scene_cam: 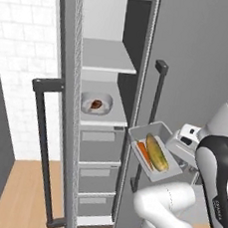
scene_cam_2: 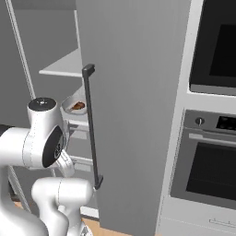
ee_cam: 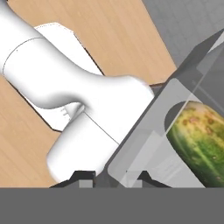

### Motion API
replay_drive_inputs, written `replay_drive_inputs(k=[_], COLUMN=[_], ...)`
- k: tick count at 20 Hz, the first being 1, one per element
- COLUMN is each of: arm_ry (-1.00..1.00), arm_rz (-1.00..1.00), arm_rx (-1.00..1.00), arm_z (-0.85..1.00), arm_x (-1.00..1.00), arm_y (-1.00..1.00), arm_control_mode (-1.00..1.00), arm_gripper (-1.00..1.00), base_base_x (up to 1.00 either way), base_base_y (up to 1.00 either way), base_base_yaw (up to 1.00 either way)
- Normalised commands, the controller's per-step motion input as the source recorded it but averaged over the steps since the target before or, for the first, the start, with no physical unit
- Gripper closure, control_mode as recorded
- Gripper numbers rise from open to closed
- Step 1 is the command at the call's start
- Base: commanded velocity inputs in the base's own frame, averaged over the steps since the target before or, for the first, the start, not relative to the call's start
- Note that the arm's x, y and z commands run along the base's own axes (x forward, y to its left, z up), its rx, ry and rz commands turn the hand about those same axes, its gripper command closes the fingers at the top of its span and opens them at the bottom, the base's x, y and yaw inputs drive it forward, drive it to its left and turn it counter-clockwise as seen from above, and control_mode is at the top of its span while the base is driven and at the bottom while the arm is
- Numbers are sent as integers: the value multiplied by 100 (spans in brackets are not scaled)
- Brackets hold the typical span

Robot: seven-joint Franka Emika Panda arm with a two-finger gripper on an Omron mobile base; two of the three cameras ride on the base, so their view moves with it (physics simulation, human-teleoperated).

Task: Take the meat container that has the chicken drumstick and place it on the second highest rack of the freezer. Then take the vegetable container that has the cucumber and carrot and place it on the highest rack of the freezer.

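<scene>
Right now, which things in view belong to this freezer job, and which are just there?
Job:
- vegetable container with cucumber and carrot, held in the gripper
- meat container, on a freezer rack
- highest rack

Not the job:
- ovens
- lower drawers

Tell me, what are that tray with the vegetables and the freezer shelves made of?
The vegetable container looks like opaque grey plastic or metal: in the hand view the cucumber shows through its open top. The upper shelf looks like matte pale grey painted metal or plastic; its flat, even look leaves that open.
</scene>
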Motion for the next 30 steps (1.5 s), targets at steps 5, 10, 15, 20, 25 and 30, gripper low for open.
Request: replay_drive_inputs(k=[5, 10, 15, 20, 25, 30], arm_ry=[0, 0, 0, 0, 0, -11], arm_rz=[0, 0, 0, 0, 0, 0], arm_rx=[0, 0, 0, 0, 0, 4], arm_z=[0, 0, 0, 0, 6, 49], arm_x=[0, 0, 0, 0, 4, 14], arm_y=[0, 0, 0, 0, 6, 40], arm_control_mode=[100, 100, 100, 100, -100, -100], arm_gripper=[100, 100, 100, 100, 100, 100], base_base_x=[23, 30, 56, 40, 20, 0], base_base_y=[40, 33, 20, 28, 23, 0], base_base_yaw=[-1, 0, 0, 0, 0, 0])
